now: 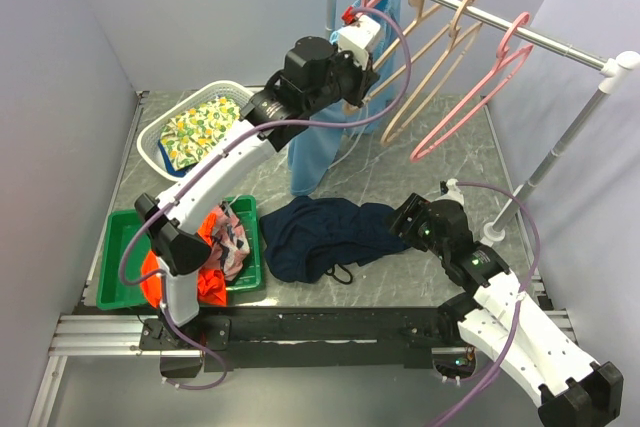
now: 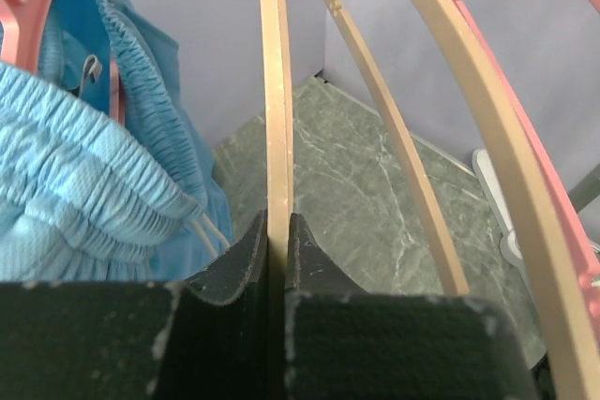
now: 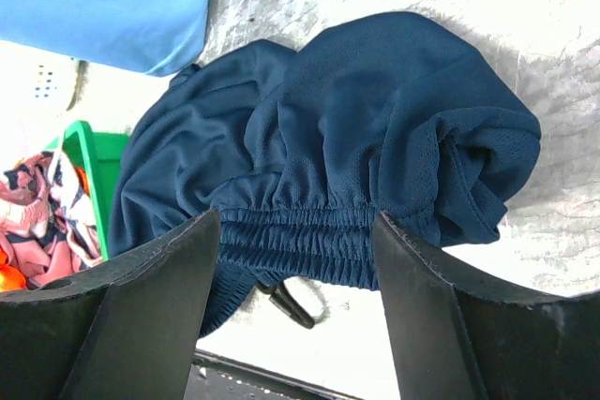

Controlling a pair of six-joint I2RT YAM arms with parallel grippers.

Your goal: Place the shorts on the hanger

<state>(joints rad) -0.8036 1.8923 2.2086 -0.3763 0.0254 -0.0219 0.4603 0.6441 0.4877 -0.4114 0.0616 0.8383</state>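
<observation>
Two arms at work. Left gripper (image 2: 278,231), up toward 12 o'clock at the rail (image 1: 560,47), is pinched tight on the hanger (image 2: 275,91). Right gripper (image 3: 295,231) has its jaws spread wide, hovering clear of the shorts (image 1: 320,232). These lie crumpled on the table (image 1: 430,162) near 6 o'clock.

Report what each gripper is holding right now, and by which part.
The left gripper is clamped on one slim arm of the beige hanger. The right gripper holds nothing: its open jaws hover clear of the navy shorts.
</observation>
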